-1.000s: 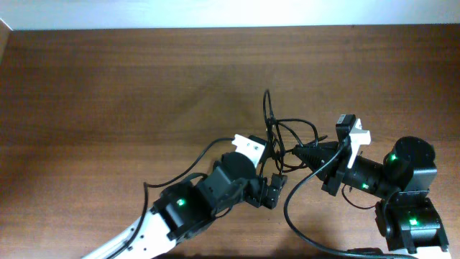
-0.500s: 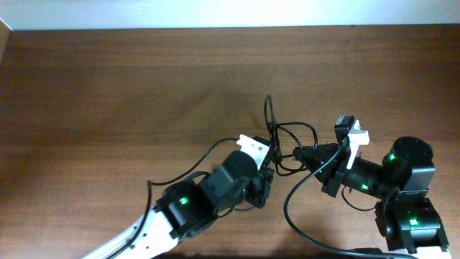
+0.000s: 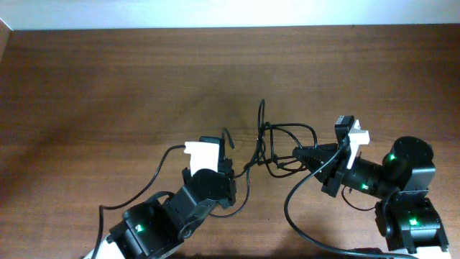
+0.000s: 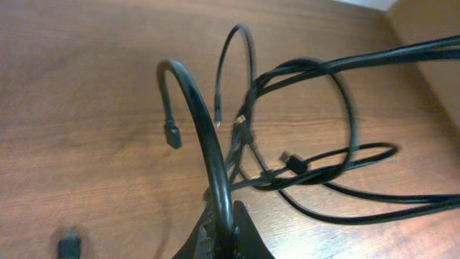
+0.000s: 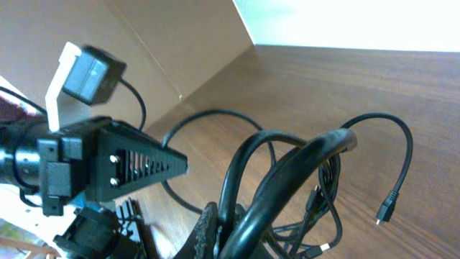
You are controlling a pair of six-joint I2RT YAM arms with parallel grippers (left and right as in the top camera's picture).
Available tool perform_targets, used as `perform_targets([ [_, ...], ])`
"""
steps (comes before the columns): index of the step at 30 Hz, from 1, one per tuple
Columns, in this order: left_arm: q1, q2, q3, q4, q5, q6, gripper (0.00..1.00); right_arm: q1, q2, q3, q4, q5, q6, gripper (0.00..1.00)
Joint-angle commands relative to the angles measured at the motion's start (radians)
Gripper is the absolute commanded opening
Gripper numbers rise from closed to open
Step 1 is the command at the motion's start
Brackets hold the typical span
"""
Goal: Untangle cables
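The cables [image 3: 277, 147] are thin black cords, looped together in a tangle held above the wooden table between my two grippers. My left gripper [image 3: 228, 170] sits left of the tangle, shut on one cable [image 4: 205, 137]. That cable arcs up from the jaws and ends in a small plug [image 4: 172, 135] hanging free. My right gripper [image 3: 298, 153] points left into the tangle's right side. It is shut on a cable loop [image 5: 287, 165] rising from its jaws [image 5: 237, 230]. Other cable loops [image 4: 309, 151] and a metal-tipped plug [image 5: 384, 212] hang beyond, above the table.
A thicker black arm wire [image 3: 295, 216] curves across the table in front of the right arm. The left arm's body [image 5: 108, 165] shows close by in the right wrist view. Bare wooden table [image 3: 108, 93] stretches to the left and rear.
My left gripper went from open to shut on a cable and drew back to the left, pulling that cable out of the tangle. The right arm has stayed still.
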Motion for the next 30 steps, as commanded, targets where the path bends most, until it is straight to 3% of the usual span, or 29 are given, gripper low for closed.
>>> perform_targets([
  [1,0.002,-0.006,0.011,-0.011,0.006,-0.068,0.14,0.000,-0.005,0.003,0.049,-0.021,0.026,0.04],
  [3,0.002,-0.005,0.011,-0.016,0.076,-0.068,0.27,0.000,-0.005,0.003,0.082,-0.021,0.059,0.04],
  [4,0.002,-0.003,0.011,-0.020,0.102,-0.068,0.38,0.000,-0.005,0.003,0.090,-0.021,0.072,0.04],
  [6,0.002,0.005,0.011,-0.040,0.154,-0.067,0.89,0.000,-0.005,0.003,0.119,-0.021,0.101,0.04],
  [13,0.002,0.011,0.011,-0.049,0.156,-0.067,0.99,0.000,-0.005,0.003,0.141,-0.022,0.129,0.04],
  [18,0.002,0.011,0.011,-0.048,0.146,-0.067,0.99,0.000,-0.005,0.003,0.198,-0.126,0.134,0.04],
  [24,0.002,0.008,0.011,-0.048,0.043,-0.066,0.99,0.000,-0.005,0.003,0.198,-0.266,0.039,0.04],
  [27,0.002,0.008,0.011,-0.041,0.011,-0.001,1.00,0.000,-0.005,0.003,0.224,-0.336,0.039,0.04],
  [30,0.002,0.008,0.011,-0.014,0.009,0.123,0.94,0.000,-0.005,0.003,0.270,-0.390,0.042,0.04],
])
